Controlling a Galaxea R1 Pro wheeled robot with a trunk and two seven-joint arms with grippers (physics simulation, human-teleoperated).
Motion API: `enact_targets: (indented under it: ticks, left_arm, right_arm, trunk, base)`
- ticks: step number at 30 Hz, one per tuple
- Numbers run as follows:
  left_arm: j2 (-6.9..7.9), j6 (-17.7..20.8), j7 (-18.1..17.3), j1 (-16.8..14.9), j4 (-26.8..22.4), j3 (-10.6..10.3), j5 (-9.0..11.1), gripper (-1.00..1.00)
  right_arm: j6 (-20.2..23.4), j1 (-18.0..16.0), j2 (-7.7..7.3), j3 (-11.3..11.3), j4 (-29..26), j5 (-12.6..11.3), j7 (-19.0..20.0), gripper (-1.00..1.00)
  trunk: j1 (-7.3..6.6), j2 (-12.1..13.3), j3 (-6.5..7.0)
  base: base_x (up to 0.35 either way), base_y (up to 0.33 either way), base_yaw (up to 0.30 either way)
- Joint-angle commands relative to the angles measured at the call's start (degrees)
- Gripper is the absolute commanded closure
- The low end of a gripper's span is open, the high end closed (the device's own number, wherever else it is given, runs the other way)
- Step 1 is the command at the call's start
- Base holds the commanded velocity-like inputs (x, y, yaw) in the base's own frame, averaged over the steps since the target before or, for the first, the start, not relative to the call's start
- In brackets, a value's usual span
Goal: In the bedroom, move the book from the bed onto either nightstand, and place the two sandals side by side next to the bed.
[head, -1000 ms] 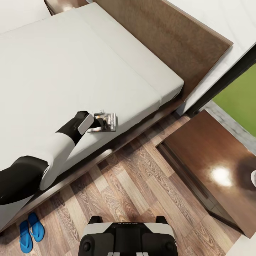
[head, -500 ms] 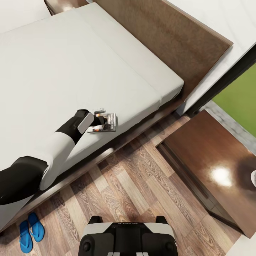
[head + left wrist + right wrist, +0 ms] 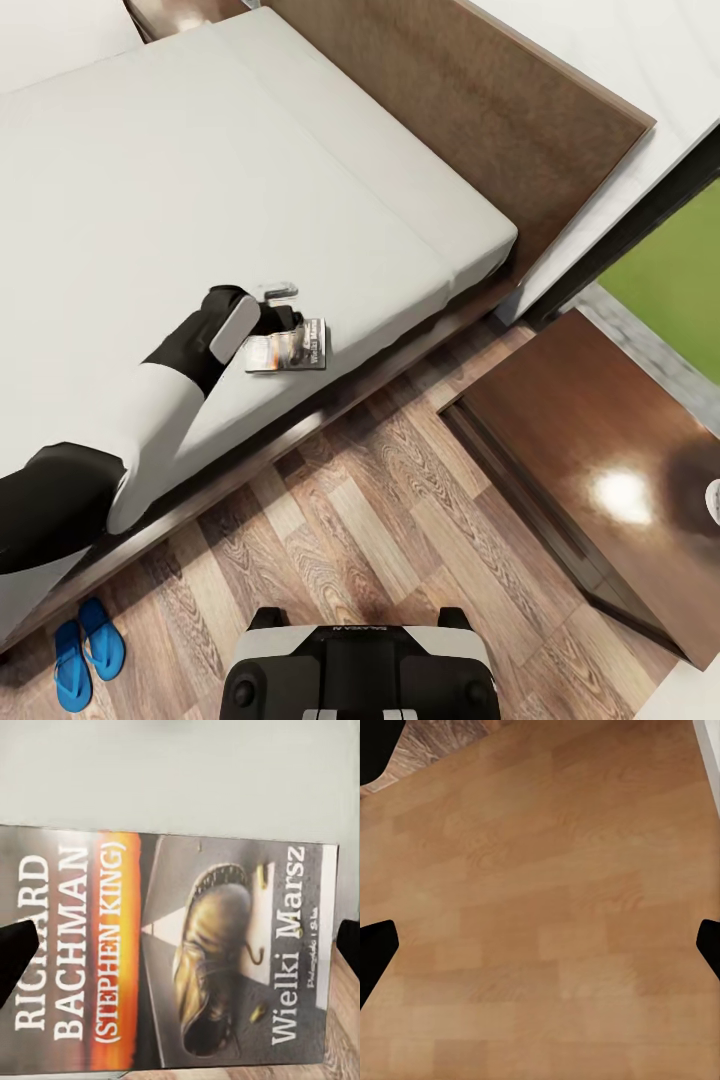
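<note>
The book (image 3: pixel 290 350) lies flat on the grey mattress of the bed (image 3: pixel 200 180), close to its near edge. Its cover reads "RICHARD BACHMAN" around a boot photo (image 3: pixel 210 952). My left gripper (image 3: pixel 283 315) hovers over the book's far-left part. In the left wrist view the left gripper (image 3: pixel 180 941) is open, with its dark fingertips (image 3: pixel 16 945) at either side of the cover and nothing held. The two blue sandals (image 3: pixel 82 652) lie side by side on the floor by the bed frame. My right gripper (image 3: pixel 540 945) is open over wood-coloured boards.
A dark glossy nightstand (image 3: pixel 590 440) stands at the right, beside the headboard (image 3: pixel 470 90) and a black-framed window (image 3: pixel 640 220) with grass behind. Wood-plank floor (image 3: pixel 400 520) runs between bed and nightstand. The robot's base (image 3: pixel 360 670) is at the bottom.
My left arm has drawn back and up from the book, toward the middle of the bed, uncovering more of the cover. The book and sandals have not moved.
</note>
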Motion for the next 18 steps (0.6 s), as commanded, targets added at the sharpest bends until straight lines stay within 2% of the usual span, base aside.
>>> enact_targets:
  ticks: [1,3,7,11,15,16,17,18]
  left_arm:
    - [0.6,0.84,0.79,-0.06,-1.37,-0.24,0.64,-1.0]
    - [2.22,2.23,1.4,-0.11,-4.03,-0.22,0.64,-1.0]
    - [6.37,5.13,2.28,-0.33,-9.26,-0.2,0.65,-1.0]
    - [10.01,7.21,2.66,-1.69,-13.6,-0.19,0.65,-1.0]
    - [13.11,8.43,2.84,-3.63,-15.85,-0.19,0.28,-1.0]
    - [13.11,8.43,2.84,-3.63,-15.85,-0.19,0.28,-1.0]
    - [14.5,8.99,2.9,-4.54,-16.42,-0.18,-0.42,-1.0]
    - [15.05,9.21,2.9,-4.97,-16.65,-0.18,-0.93,-1.0]
  right_arm:
    - [0.16,-0.03,0.03,0.48,0.06,-0.33,-0.14,-1.0]
    - [0.14,-0.03,0.03,0.49,0.06,-0.33,-0.14,-1.0]
    - [0.14,-0.03,0.03,0.53,0.01,-0.28,-0.14,-1.0]
    - [0.15,-0.03,0.03,0.56,-0.1,-0.26,-0.14,-1.0]
    - [0.13,-0.03,0.03,0.58,-0.21,-0.23,-0.14,-1.0]
    - [0.13,-0.03,0.03,0.58,-0.21,-0.23,-0.14,-1.0]
    - [0.12,-0.03,0.03,0.58,-0.24,-0.2,-0.14,-1.0]
    - [0.12,-0.03,0.03,0.58,-0.25,-0.19,-0.14,-1.0]
  trunk:
    - [0.01,-0.02,-0.02]
    - [0.01,-0.02,-0.02]
    - [0.01,-0.02,-0.02]
    - [0.01,-0.02,-0.02]
    - [0.01,-0.02,-0.02]
    - [0.01,-0.02,-0.02]
    - [0.01,-0.02,-0.02]
    - [0.01,-0.02,-0.02]
  base:
    - [0.0,0.0,0.0]
    - [0.0,0.0,0.0]
    - [0.0,0.0,0.0]
    - [0.0,0.0,0.0]
    - [0.0,0.0,0.0]
    - [0.0,0.0,0.0]
    - [0.0,0.0,0.0]
    - [0.0,0.0,0.0]
